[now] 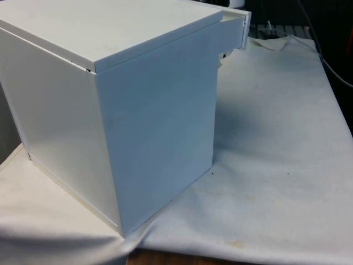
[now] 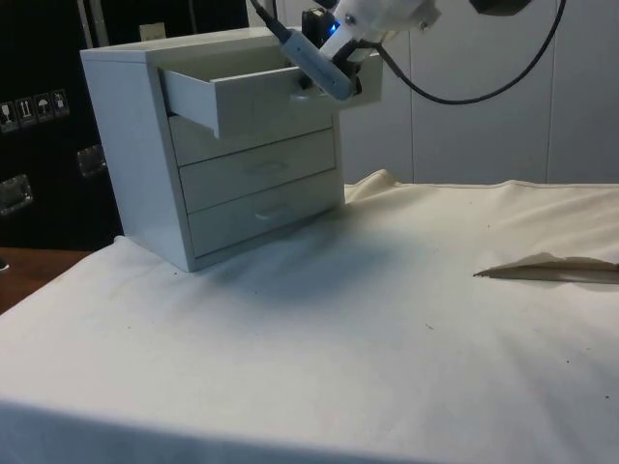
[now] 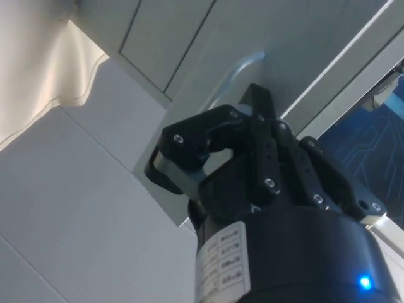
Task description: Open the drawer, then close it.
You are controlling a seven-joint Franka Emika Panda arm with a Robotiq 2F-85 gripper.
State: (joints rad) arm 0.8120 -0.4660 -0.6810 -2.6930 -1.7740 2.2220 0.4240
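In the front view the chest [image 1: 110, 110] hides all but the drawer's [image 1: 238, 27] end.

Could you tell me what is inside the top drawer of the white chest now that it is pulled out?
The white chest's top drawer stands pulled out, with the black two-finger gripper at its front. Its inside cannot be seen: the drawer's own white side wall and front panel cover it from the side view.
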